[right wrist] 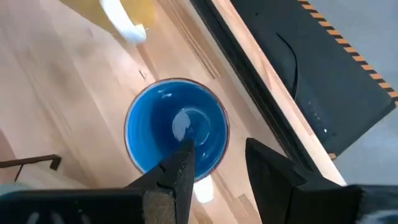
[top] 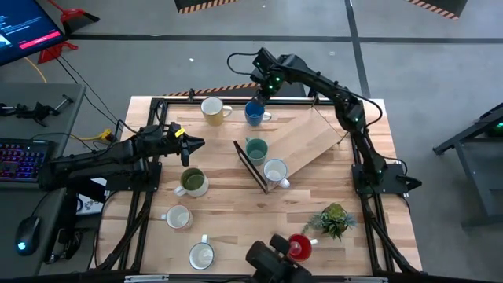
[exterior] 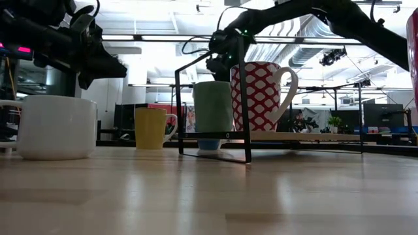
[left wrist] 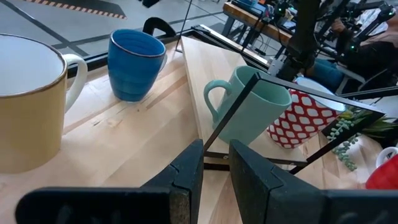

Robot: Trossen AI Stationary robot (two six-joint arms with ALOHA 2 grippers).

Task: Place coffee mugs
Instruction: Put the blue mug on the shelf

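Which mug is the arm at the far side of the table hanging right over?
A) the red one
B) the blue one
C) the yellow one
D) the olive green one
B: the right gripper looks straight down into the blue mug, its fingers apart over the rim.

High view: looks straight down from above, far enough to take in the whole table (top: 236, 177), both arms and floor around it.
Low view: sits at table-top height, looking level across the wood into the room behind; a white mug (exterior: 55, 127) stands close to the lens.
Left wrist view: looks forward and slightly down past its own fingers (left wrist: 189, 177), close over the table.
Right wrist view: looks almost straight down, very near, into the blue mug (right wrist: 177, 130).
Shared: the blue mug shows in the high and both wrist views; the teal mug (top: 256, 148) and the red-patterned mug (exterior: 256, 96) show in the high, low and left wrist views.
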